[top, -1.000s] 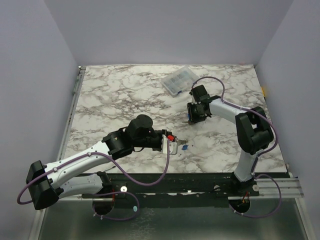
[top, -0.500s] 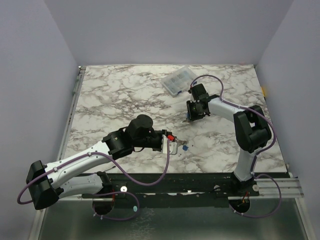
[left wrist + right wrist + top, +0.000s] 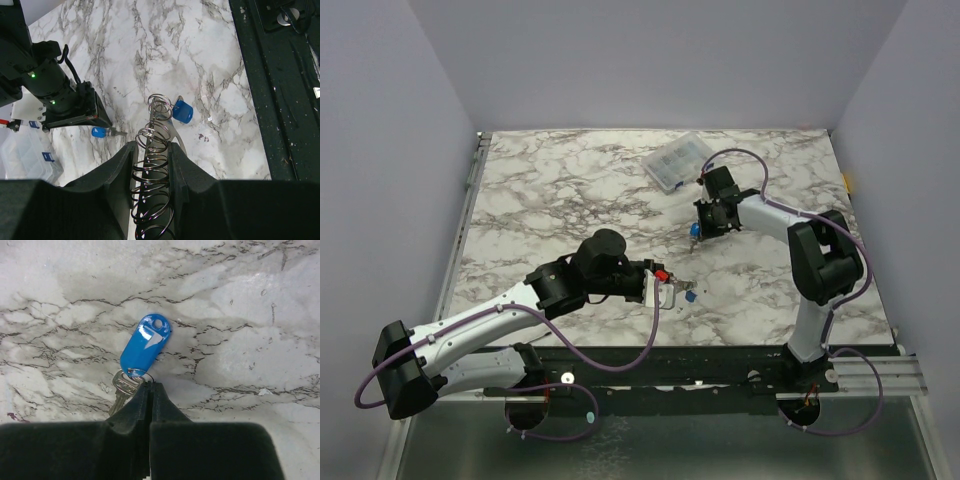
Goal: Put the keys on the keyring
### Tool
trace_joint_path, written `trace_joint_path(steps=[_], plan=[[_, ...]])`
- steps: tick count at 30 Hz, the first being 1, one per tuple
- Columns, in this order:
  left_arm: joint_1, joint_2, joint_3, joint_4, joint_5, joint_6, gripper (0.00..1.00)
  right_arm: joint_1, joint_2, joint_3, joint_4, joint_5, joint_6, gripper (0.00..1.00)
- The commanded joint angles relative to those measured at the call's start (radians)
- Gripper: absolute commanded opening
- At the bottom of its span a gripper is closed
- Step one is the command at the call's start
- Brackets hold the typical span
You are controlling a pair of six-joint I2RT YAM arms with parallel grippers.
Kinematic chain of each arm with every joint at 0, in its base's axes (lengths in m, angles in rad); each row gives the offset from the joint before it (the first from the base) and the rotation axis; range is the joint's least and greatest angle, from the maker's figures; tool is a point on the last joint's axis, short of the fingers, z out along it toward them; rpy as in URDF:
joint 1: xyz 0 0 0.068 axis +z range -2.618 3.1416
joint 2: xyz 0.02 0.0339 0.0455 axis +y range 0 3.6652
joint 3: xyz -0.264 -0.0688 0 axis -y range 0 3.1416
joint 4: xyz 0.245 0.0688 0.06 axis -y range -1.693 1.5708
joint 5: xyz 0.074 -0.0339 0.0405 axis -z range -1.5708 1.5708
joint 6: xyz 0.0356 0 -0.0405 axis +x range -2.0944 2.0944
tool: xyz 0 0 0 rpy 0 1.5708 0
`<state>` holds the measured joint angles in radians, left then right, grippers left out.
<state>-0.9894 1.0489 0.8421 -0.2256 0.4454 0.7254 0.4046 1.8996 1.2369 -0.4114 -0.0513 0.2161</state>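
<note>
My left gripper [image 3: 152, 147] is shut on the keyring [image 3: 156, 131], a stack of silvery wire loops with a flat metal strip, held well above the marble near the front edge [image 3: 672, 293]. One blue-headed key [image 3: 183, 111] sits at the keyring's far tip; whether it is threaded on I cannot tell. A second blue key [image 3: 146, 344] lies on the marble with its metal blade [image 3: 121, 390] beside my right gripper [image 3: 150, 384], which is shut on that key's thin wire ring. From above, this key [image 3: 694, 231] shows at the right gripper's tip [image 3: 700, 233].
A clear plastic compartment box [image 3: 677, 161] stands at the back of the marble table [image 3: 550, 190], just behind the right arm. The black frame rail [image 3: 720, 360] runs along the near edge. Purple walls close in both sides.
The right jaws have closed from part open onto the blue key's wire ring, and the wrist shifted slightly so the key shows at its tip. The left arm has not moved.
</note>
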Motion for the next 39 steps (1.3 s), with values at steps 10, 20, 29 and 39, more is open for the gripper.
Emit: trace_joint_path(steps=[10, 20, 29, 39], plan=[[0.014, 0.003, 0.001, 0.014, 0.042, -0.004, 0.00, -0.004, -0.070, 0.021, 0.009, -0.011, 0.009, 0.57], [0.021, 0.006, 0.000, 0.015, 0.053, -0.007, 0.00, 0.006, -0.008, 0.057, 0.020, 0.022, 0.175, 0.59], [0.021, 0.002, 0.000, 0.017, 0.052, -0.009, 0.00, 0.045, 0.057, 0.101, -0.052, 0.139, 0.198, 0.49], [0.024, 0.000, 0.000, 0.017, 0.052, -0.010, 0.00, 0.070, 0.095, 0.091, -0.069, 0.153, 0.195, 0.40]])
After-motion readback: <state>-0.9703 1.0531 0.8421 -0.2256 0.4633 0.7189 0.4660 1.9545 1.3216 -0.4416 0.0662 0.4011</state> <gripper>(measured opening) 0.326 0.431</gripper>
